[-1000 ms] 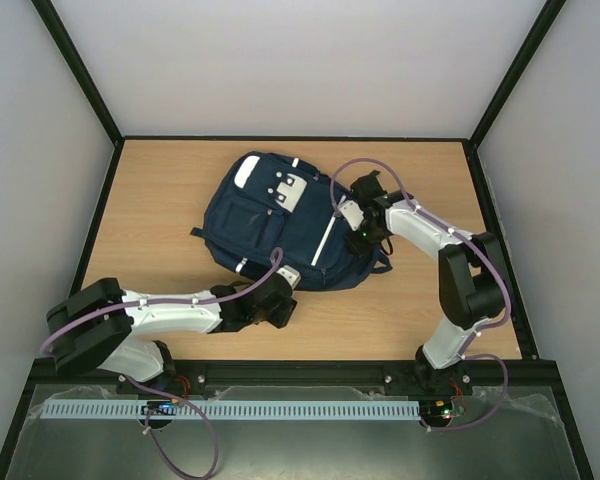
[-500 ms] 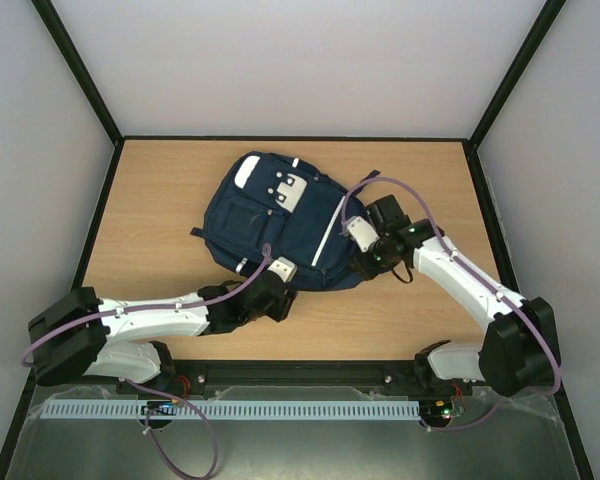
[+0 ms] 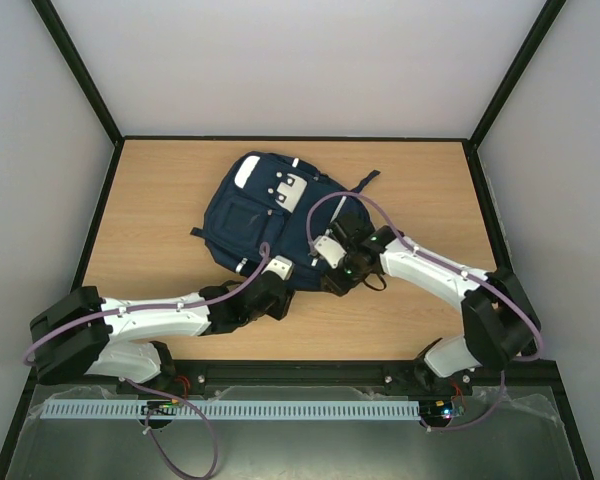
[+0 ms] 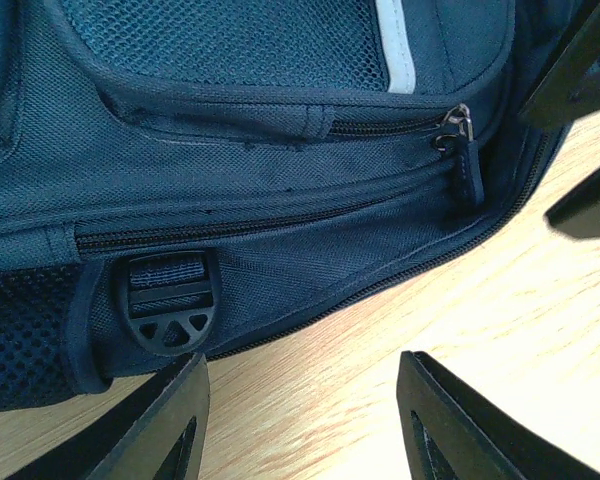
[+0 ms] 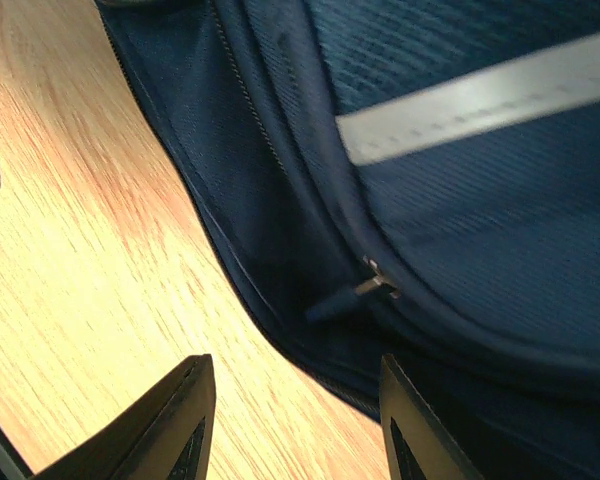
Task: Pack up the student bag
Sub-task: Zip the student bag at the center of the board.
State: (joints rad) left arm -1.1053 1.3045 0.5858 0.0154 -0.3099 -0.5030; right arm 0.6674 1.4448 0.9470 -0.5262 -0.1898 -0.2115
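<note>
Here a navy student bag (image 3: 275, 215) lies flat on the wooden table (image 3: 160, 200), zips drawn closed and no loose items in sight, while the left gripper (image 4: 300, 425) and right gripper (image 5: 290, 420), both spread and holding nothing, hover at its near edge, which suits either a packed bag or one awaiting opening.

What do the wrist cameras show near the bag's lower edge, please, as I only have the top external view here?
Observer: The left wrist view shows a metal zipper slider with a dark blue fabric pull on the navy blue fabric backpack, with the zip closed alongside it.
Operator: Is the left gripper holding it?
Observer: No. The left gripper is open, over bare wooden table, just short of a black plastic strap buckle.
Operator: And the right gripper?
Observer: The right gripper is open too, with another zipper pull ahead of its fingers, not between them.
</note>
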